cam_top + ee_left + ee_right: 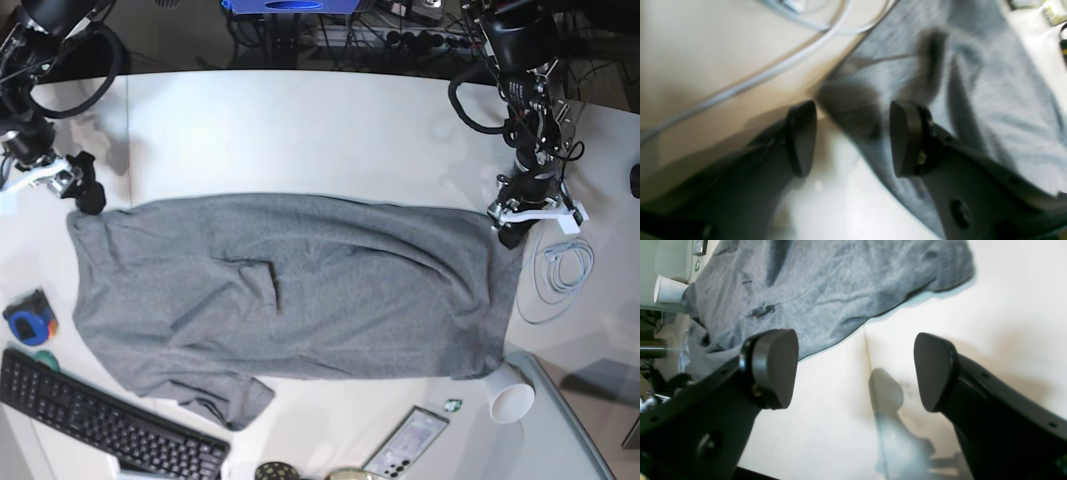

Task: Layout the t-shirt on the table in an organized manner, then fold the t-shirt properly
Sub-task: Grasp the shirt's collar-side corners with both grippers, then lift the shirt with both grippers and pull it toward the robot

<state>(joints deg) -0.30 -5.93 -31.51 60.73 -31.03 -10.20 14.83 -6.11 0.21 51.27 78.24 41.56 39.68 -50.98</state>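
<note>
The heather-grey t-shirt (pixel 290 290) lies spread across the white table (pixel 300 130), wrinkled near the middle and with a folded corner at the front left. My left gripper (pixel 508 232) is at the shirt's far right corner. In the left wrist view, which is blurred, it (pixel 853 138) is open, with the shirt's edge (pixel 990 83) lying between and beyond the fingers. My right gripper (pixel 88 197) is at the shirt's far left corner. In the right wrist view it (pixel 853 370) is open wide over bare table (pixel 1007 290), with the shirt (pixel 826 283) just past it.
A black keyboard (pixel 100 425) lies at the front left, with a blue round item (pixel 28 322) beside it. A white paper cup (pixel 512 392) and a phone (pixel 408 440) sit at the front right. A coiled white cable (pixel 560 270) lies right of the shirt.
</note>
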